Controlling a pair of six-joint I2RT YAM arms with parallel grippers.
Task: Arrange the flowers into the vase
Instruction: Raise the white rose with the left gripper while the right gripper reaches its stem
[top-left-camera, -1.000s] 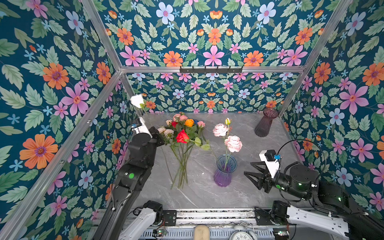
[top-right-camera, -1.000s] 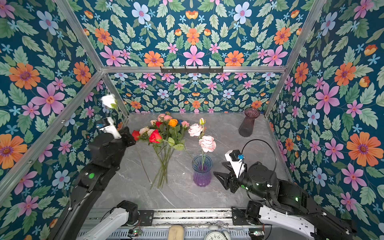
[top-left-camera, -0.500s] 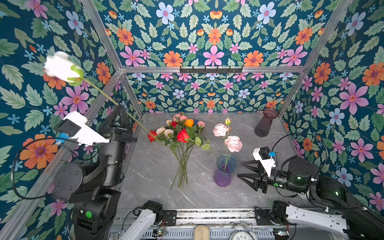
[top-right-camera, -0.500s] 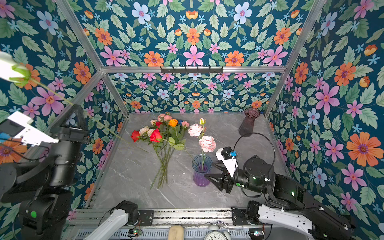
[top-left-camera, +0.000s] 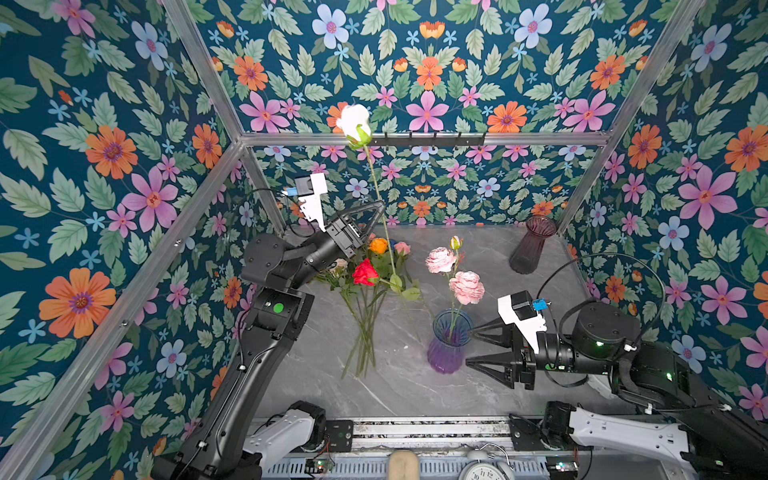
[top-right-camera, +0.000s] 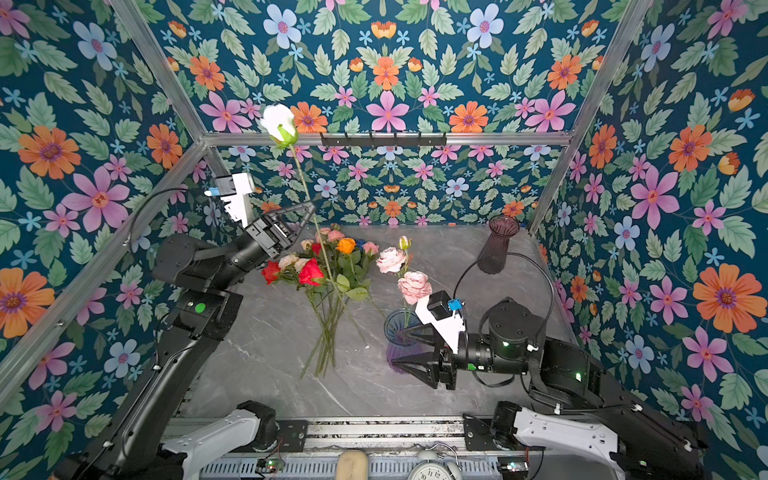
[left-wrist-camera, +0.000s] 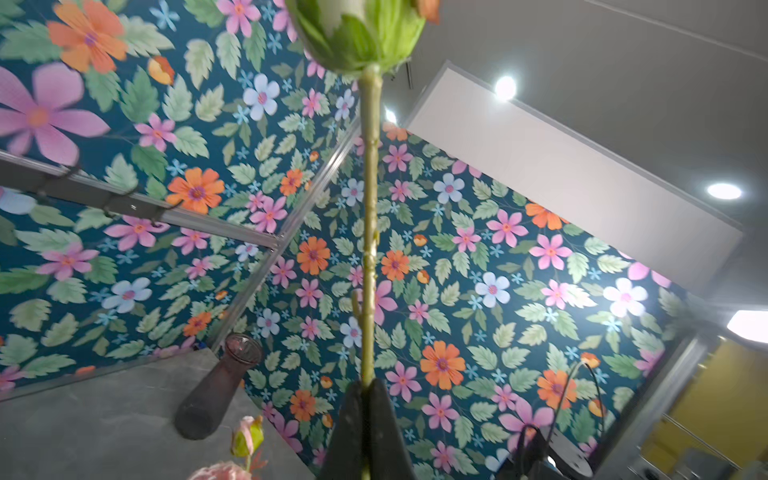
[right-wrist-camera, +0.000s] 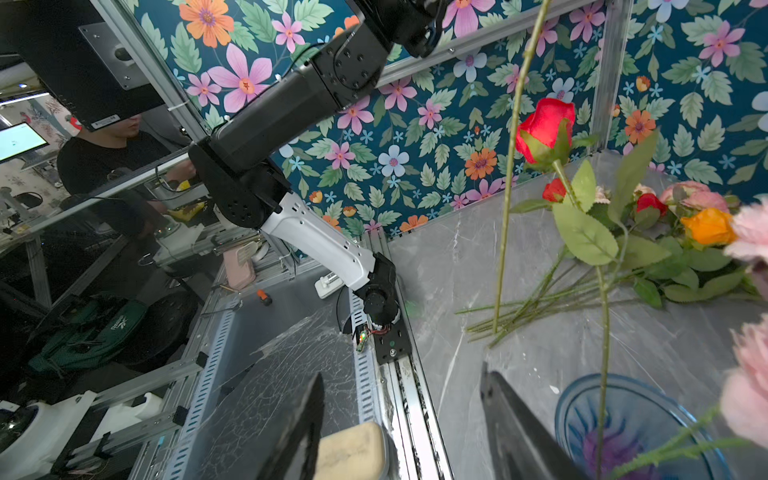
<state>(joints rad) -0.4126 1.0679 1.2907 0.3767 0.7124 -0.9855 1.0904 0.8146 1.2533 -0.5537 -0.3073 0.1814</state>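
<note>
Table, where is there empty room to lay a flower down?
Bare grey marble tabletop runs along the front, between the stem ends and the metal rail. More lies between the blue-purple glass vase and the dark purple glass vase at the back. Crowded: the loose flower pile, and right beside the blue-purple glass vase, where the right gripper's fingers reach.

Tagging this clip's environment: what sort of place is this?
Probably a lab robot cell, not a home: aluminium frame with floral wallpaper panels, a mounting rail along the front, and in the right wrist view a person and monitor outside.
</note>
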